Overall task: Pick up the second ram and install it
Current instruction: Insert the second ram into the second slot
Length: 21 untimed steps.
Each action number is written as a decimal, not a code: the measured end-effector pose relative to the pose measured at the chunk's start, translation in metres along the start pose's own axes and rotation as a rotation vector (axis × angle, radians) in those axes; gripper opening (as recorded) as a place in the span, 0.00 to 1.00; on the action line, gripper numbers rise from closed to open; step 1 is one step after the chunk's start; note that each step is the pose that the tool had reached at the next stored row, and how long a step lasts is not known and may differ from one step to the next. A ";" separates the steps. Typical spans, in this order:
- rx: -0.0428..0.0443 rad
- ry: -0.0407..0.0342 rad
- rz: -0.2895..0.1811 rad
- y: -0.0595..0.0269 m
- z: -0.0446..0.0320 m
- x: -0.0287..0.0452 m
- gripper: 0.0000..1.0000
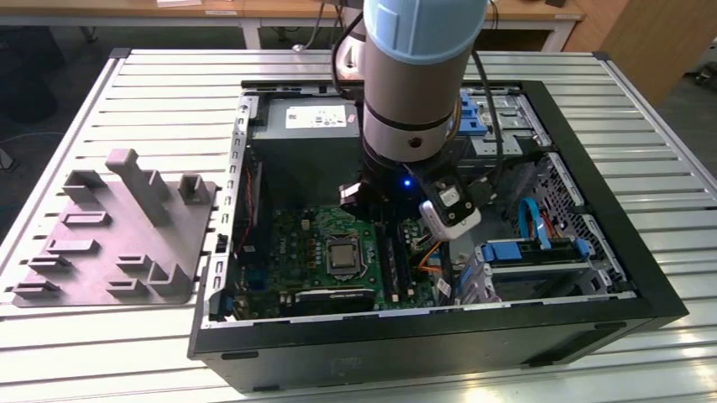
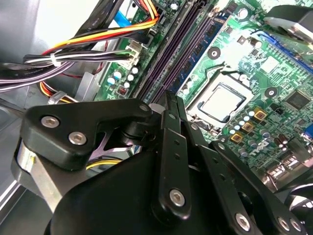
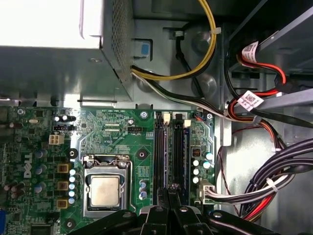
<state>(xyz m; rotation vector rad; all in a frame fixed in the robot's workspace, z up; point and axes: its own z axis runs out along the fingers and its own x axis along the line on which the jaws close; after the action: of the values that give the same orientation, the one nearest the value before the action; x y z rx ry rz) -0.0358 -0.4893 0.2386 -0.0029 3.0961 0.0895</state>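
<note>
Second ram [image 2: 199, 48], likely the blue-black stick standing in a motherboard [image 3: 110, 128] slot, sits at the gripper [image 2: 172, 98] tips, jaws clenched together; full seating unconfirmed.

The silver, ribbed aluminium desk [image 1: 168, 101] carried a black, open computer case [image 1: 426, 340] laid on its side. A grey moulded plastic holder [image 1: 117, 231] lay beside it, toward the exterior view's left.

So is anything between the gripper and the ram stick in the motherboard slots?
Nothing visible. The gripper hangs close over the slots, where the blue ram stick sits; the cables lie off to one side.
</note>
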 end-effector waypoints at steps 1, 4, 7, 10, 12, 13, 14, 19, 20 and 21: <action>-0.0001 0.0000 -0.001 0.0000 0.0004 0.0000 0.11; -0.0002 0.0001 -0.003 -0.0001 0.0015 0.0000 0.11; -0.0002 0.0002 -0.003 -0.0002 0.0030 0.0001 0.11; -0.0003 0.0002 -0.004 -0.0002 0.0043 0.0001 0.11; 0.0000 0.0003 -0.004 -0.0002 0.0043 0.0001 0.11; 0.0000 0.0003 -0.003 -0.0003 0.0044 0.0001 0.11; -0.0005 0.0001 -0.003 -0.0002 0.0051 0.0001 0.11; -0.0001 0.0003 -0.004 -0.0004 0.0064 0.0002 0.11; -0.0002 0.0002 -0.004 -0.0004 0.0065 0.0002 0.11; -0.0002 0.0002 -0.004 -0.0004 0.0066 0.0002 0.11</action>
<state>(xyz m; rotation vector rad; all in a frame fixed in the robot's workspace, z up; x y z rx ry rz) -0.0358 -0.4893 0.2319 -0.0084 3.0962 0.0897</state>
